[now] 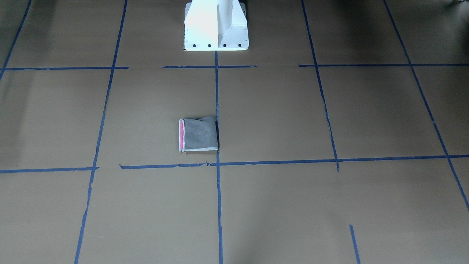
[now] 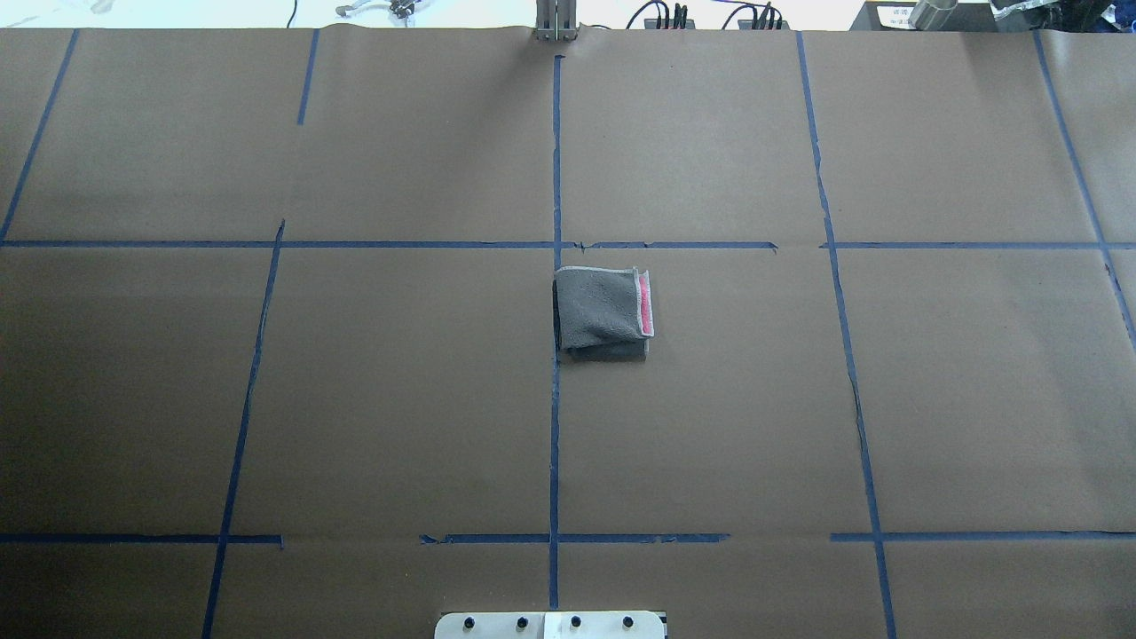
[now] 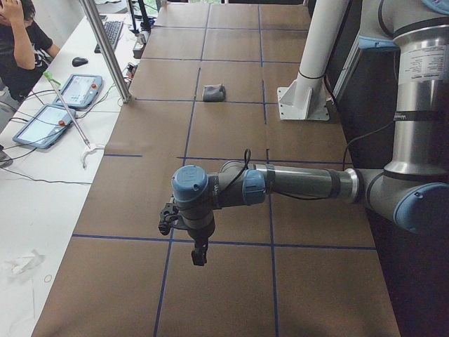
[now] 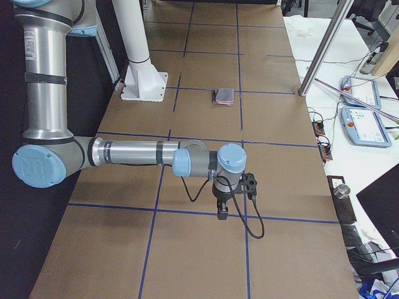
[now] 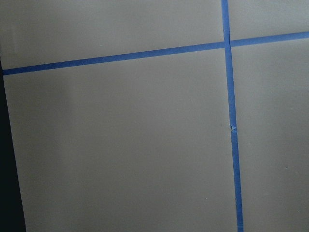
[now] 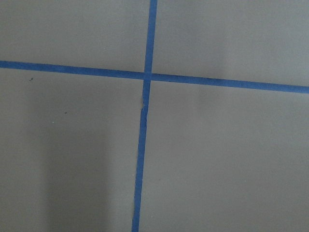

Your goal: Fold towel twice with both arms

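- The towel (image 2: 603, 312) lies flat on the table (image 2: 355, 399), folded into a small, roughly square packet with its grey face outward.
- A pink strip with pale stitching shows along the towel's edge on the robot's right. Its opposite edge touches the centre line of blue tape (image 2: 555, 426).
- The left gripper (image 3: 198, 257) hangs over the table at the robot's left end, pointing down at the end of the left arm (image 3: 302, 184), which reaches out level.
- From the left gripper, the towel is well apart, far along the table toward the robot's right. Nothing is held in this gripper.
- It appears only in the side view, so I cannot tell whether its fingers are spread or pressed together.
- The right gripper (image 4: 221, 212) hangs the same way at the table's other end, below the wrist of the right arm (image 4: 131, 152).
- From the right gripper, the towel is also well apart, far toward the robot's left, so it lies between the 2 grippers.
- This gripper too shows only from the side, and I cannot tell how its fingers stand.
- Each of the 2 wrist views takes in brown paper and 1 crossing of tape.
- The white pedestal (image 1: 216, 25) stands beyond the towel on the robot's side.
- An operator (image 3: 21, 42) sits at the side desk.
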Robot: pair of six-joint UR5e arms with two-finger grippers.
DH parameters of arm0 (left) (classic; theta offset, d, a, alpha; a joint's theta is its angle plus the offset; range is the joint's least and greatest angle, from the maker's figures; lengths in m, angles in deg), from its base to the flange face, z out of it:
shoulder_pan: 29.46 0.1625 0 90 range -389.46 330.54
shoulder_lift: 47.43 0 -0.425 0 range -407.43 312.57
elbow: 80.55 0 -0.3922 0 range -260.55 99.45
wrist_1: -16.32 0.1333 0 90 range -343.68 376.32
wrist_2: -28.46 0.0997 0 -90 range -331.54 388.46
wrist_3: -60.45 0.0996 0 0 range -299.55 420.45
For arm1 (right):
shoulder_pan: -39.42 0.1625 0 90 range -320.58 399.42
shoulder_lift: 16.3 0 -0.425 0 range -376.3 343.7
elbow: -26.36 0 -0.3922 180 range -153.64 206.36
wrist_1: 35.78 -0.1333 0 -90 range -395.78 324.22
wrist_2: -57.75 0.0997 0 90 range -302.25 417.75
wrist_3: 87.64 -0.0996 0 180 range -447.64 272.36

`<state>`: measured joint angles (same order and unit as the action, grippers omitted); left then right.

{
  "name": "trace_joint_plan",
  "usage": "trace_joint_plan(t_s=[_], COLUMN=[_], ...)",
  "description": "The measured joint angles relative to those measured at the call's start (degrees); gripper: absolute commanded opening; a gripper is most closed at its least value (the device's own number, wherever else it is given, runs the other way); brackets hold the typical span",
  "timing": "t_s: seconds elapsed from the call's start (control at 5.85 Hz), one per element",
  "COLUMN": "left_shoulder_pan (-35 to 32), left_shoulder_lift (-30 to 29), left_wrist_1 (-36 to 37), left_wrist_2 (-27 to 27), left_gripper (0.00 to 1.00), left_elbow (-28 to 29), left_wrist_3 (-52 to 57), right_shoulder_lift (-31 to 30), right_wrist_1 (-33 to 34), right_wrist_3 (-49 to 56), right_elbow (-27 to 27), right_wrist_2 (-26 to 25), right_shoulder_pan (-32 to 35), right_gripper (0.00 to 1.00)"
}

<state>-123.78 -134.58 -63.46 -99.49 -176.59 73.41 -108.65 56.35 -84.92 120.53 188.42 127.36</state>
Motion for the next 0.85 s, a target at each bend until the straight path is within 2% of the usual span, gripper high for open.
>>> trace_joint_plan(t_s=[0.51,0.85], left_shoulder_pan=[0.0,0.0], left_shoulder_lift=[-1.4,-1.5], left_wrist_1=[-5.8,-7.0], left_wrist_2=[-0.4,-0.6], left_gripper=[1.00,1.00], left_elbow=[6.5,6.9], left_wrist_3=[-0.1,-0.1], right_shoulder_lift=[0.0,0.0], right_wrist_1=[0.2,0.5], right_wrist_3=[-0.1,-0.2], right_elbow=[0.4,0.6], right_wrist_2=[0.5,0.7], right_shoulder_pan=[0.1,0.1], right_gripper=[1.00,1.00])
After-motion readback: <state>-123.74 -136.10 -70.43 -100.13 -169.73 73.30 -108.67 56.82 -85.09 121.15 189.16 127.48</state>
